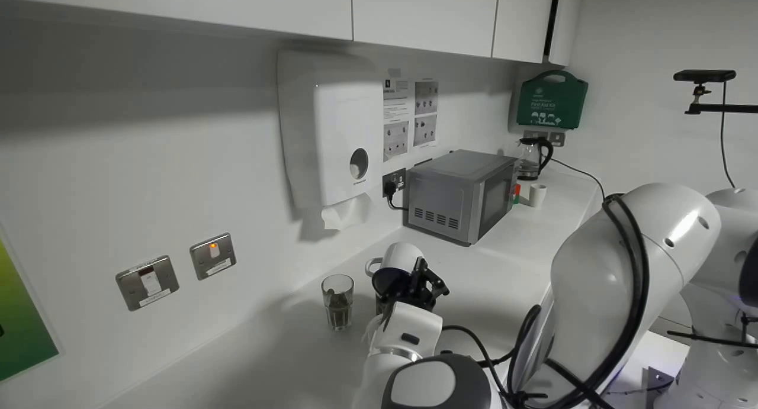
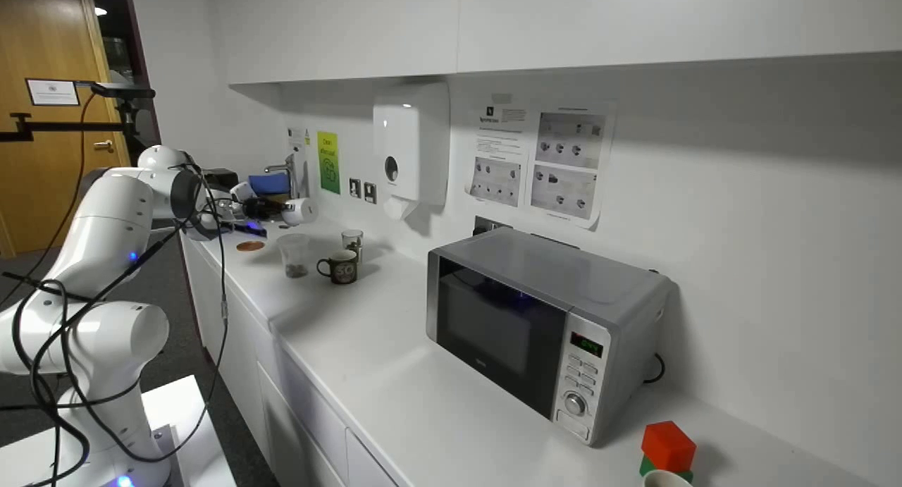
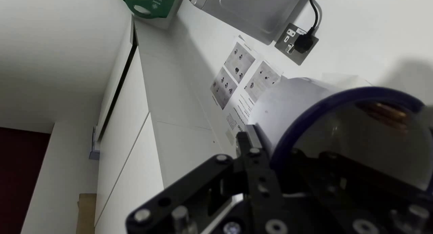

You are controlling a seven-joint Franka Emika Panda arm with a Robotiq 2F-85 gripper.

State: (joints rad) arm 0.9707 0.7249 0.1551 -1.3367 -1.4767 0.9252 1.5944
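Observation:
A white mug [image 3: 291, 102] with a dark blue rim is held in the air above the counter [image 2: 394, 364]. My gripper [image 3: 270, 149] is shut on its wall, one finger outside and the other apparently inside, mostly lost in shadow. In both exterior views the mug [image 1: 405, 255] [image 2: 303, 211] is tipped onto its side, mouth facing the gripper [image 1: 416, 274]; its handle [image 1: 371, 268] points toward the wall. Below it on the counter stand a glass [image 2: 352, 243], a dark mug [image 2: 342, 268] with figures on it, and a clear plastic cup [image 2: 293, 257] with something dark at its bottom.
A microwave [image 2: 504, 325] stands against the wall, with a red block [image 2: 668, 446] and another mug [image 1: 537, 195] beyond it. A paper towel dispenser [image 1: 346, 134] and cupboards [image 1: 423, 15] overhang the counter. A copper-coloured disc [image 2: 250, 246] lies near the front edge.

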